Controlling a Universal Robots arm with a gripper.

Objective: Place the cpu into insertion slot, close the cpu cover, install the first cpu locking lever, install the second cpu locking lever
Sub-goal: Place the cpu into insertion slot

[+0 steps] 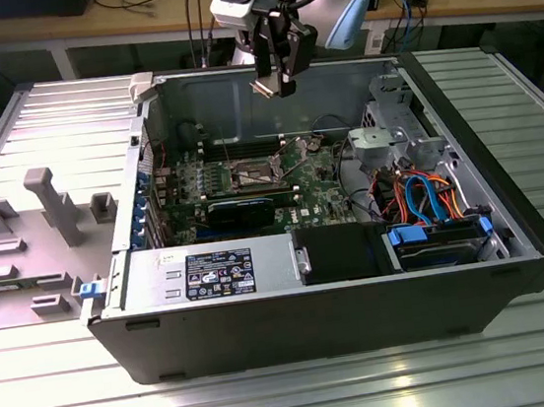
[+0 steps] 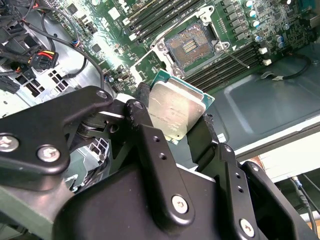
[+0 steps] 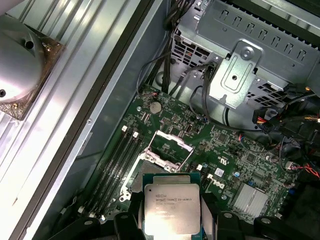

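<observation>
My gripper point(image 1: 279, 81) hangs high above the open computer case, over its green board, shut on the cpu point(image 1: 264, 87). In both wrist views the silver-topped cpu point(image 2: 175, 110) point(image 3: 171, 212) sits tilted between the black fingers point(image 2: 144, 100), gripped by two opposite edges. Well below it, on the green board, lies the insertion slot point(image 2: 192, 46) point(image 1: 254, 174), dark centre exposed. The cpu cover point(image 3: 161, 161) stands raised as a silvery frame beside the slot. A thin locking lever point(image 2: 235, 57) sticks out across the memory slots.
Inside the case are a metal drive cage point(image 1: 397, 130), orange and blue cables point(image 1: 430, 194), a long black card point(image 1: 241, 210) in front of the slot, and a power supply point(image 1: 216, 270) along the front. A grey fixture tray point(image 1: 19, 244) lies at the exterior view's left.
</observation>
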